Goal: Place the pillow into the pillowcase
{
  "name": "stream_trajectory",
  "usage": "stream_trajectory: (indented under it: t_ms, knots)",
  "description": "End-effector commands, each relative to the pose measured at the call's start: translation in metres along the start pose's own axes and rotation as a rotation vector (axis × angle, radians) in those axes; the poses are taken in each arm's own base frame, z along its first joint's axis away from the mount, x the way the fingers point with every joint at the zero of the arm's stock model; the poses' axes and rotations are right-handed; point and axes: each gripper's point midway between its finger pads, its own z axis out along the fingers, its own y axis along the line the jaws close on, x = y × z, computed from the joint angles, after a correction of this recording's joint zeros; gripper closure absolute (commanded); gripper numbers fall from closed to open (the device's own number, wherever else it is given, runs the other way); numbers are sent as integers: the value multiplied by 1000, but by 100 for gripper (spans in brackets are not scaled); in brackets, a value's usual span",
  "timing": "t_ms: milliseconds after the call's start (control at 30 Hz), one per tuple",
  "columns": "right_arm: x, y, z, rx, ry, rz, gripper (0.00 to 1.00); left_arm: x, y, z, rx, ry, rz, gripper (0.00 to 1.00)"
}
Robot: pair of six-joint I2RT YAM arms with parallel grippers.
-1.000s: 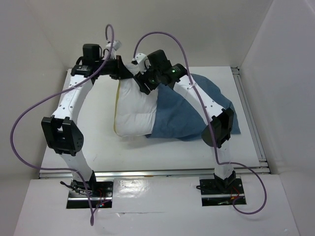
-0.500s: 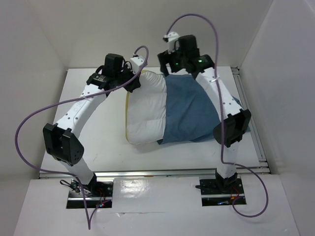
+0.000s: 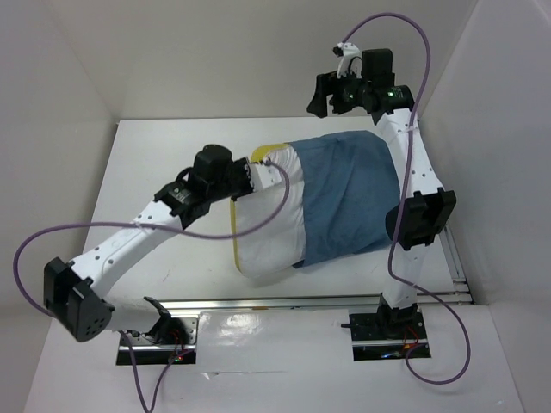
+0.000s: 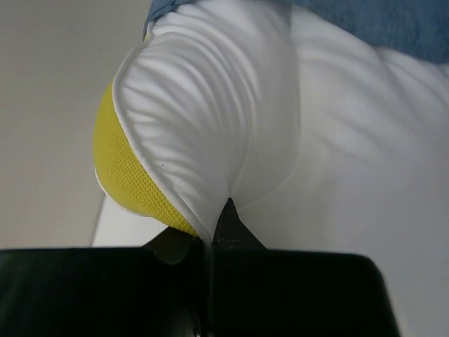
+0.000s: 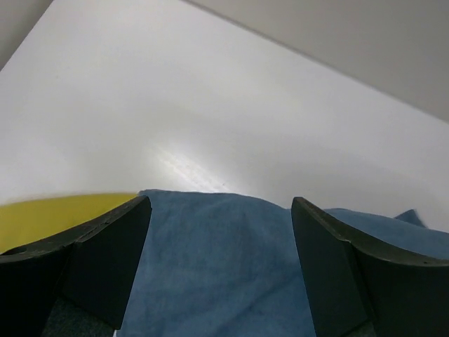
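Observation:
The white pillow (image 3: 271, 211) lies on the table, a yellow strip (image 3: 236, 249) running along its left edge. Its right half sits inside the dusty-blue pillowcase (image 3: 349, 198). My left gripper (image 3: 250, 176) is shut on a pinch of the pillow (image 4: 280, 140) at its far left corner, right beside the yellow strip (image 4: 130, 175). My right gripper (image 3: 323, 95) hangs open above the far edge of the pillowcase (image 5: 224, 274), touching nothing. Between its fingers I see only blue cloth below, and a bit of yellow strip (image 5: 56, 214) to the left.
The white table (image 3: 155, 163) is boxed in by white walls at the back and both sides. Metal rails run along its near edge (image 3: 284, 301) and right edge (image 3: 454, 254). A purple cable (image 3: 275, 206) from the left arm drapes over the pillow.
The left gripper has dragged the pillow and pillowcase rightward and nearer. The right gripper has opened, come off the cloth and risen toward the back right.

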Motion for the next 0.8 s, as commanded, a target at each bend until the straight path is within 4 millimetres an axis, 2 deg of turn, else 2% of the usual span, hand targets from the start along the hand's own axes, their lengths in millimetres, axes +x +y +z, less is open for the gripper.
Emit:
stream_trajectory:
  t_ms: [0, 33, 200, 267, 367, 500, 567, 700, 767]
  knots:
    - [24, 29, 1, -195, 87, 94, 11, -50, 34, -25, -188, -158, 323, 100]
    - [37, 30, 5, -207, 119, 123, 11, -50, 34, -29, -198, -165, 339, 100]
    - [69, 37, 7, -269, 224, 158, 11, -54, 37, -38, -215, -179, 418, 100]
    - [66, 39, 5, -282, 228, 136, 13, -58, 37, -42, -217, -193, 430, 100]
    - [66, 51, 2, -320, 248, 95, 13, -61, 34, -42, -213, -198, 445, 100]
    - [75, 72, 5, -363, 284, 95, 13, -62, 31, -43, -208, -202, 469, 100]
    - [73, 78, 5, -368, 281, 104, 13, -62, 26, -44, -200, -209, 472, 100]
    - [57, 90, 3, -406, 242, 97, 13, -62, 19, -43, -185, -214, 506, 100]
    - [60, 108, 2, -451, 259, 94, 13, -62, 19, -43, -186, -213, 515, 100]
